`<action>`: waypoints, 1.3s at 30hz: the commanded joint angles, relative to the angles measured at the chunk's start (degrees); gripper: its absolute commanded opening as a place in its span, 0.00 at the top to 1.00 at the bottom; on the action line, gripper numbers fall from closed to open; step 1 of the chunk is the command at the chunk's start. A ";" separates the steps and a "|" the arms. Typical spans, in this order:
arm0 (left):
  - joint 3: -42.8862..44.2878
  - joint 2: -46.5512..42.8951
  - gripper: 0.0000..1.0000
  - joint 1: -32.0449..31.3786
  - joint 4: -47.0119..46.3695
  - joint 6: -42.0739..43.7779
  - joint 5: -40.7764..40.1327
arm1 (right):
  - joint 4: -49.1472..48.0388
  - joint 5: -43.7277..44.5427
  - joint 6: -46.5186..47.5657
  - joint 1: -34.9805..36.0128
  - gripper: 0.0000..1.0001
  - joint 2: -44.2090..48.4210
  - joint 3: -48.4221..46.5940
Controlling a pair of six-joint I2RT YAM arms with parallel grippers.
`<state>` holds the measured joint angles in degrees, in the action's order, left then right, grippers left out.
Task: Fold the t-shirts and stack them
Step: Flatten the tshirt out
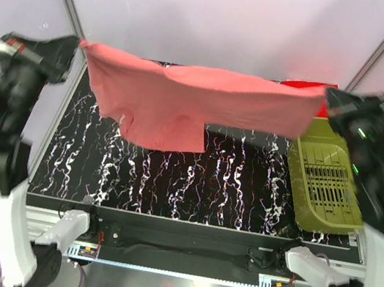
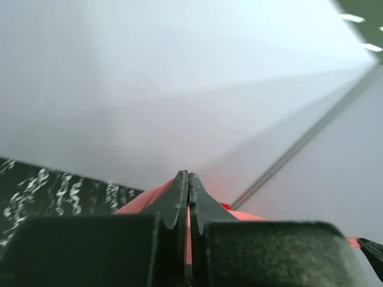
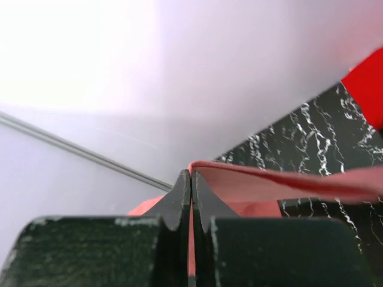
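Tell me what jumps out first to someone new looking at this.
A salmon-pink t-shirt hangs stretched above the black marbled table, its ends pinched by the left gripper and right gripper. An olive-green basket lies at the right edge, a red t-shirt showing just behind it.

Matt cloth shirt [image 1: 184, 101], marbled glossy table [image 1: 229, 187]

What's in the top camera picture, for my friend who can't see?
The left gripper and right gripper hold a salmon-pink t-shirt stretched in the air above a black marbled table. An olive-green basket sits at the right, a red t-shirt peeking out behind it.
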<state>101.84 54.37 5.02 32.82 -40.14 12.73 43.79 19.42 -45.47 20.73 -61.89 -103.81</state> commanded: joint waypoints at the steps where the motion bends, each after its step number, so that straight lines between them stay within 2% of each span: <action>1: 3.18 -4.61 1.00 0.26 2.95 -3.71 4.40 | 5.25 -1.05 0.21 0.36 1.00 5.71 1.33; 5: 6.61 -7.17 1.00 0.26 6.20 -4.59 6.07 | 5.78 -2.28 -0.49 0.27 1.00 14.14 2.12; 10: 6.44 -6.39 1.00 0.26 6.73 -3.63 6.43 | 6.04 -3.86 1.26 0.27 1.00 13.99 0.45; 17: 7.67 1.43 1.00 0.26 5.94 2.94 3.27 | -1.06 -6.85 4.07 0.27 1.00 3.64 1.06; 20: 9.86 8.70 1.00 0.26 6.81 6.90 -0.59 | -5.55 -7.81 5.22 0.27 1.00 -2.50 -0.25; 23: 15.30 15.91 1.00 0.34 8.22 10.16 -4.64 | -9.42 -9.40 6.88 0.36 1.00 -9.79 -4.37; 26: 23.20 22.16 1.00 0.26 8.41 11.66 -7.01 | -10.65 -9.93 9.60 0.19 1.00 -17.35 -13.05; 29: 25.69 25.43 1.00 0.26 5.77 12.10 -8.77 | -10.83 -10.54 11.90 0.19 1.00 -22.92 -18.09; 34: 27.62 25.18 1.00 0.26 0.86 10.44 -11.23 | -8.72 -10.54 15.15 0.10 1.00 -24.87 -24.25; 39: 22.10 16.31 1.00 0.34 -5.74 6.84 -7.13 | -8.81 -13.53 14.01 0.10 1.00 -17.14 -16.19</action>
<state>124.38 79.05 5.02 38.65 -31.11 4.12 38.24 8.27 -32.58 20.73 -86.02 -122.69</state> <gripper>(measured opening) 0.008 0.011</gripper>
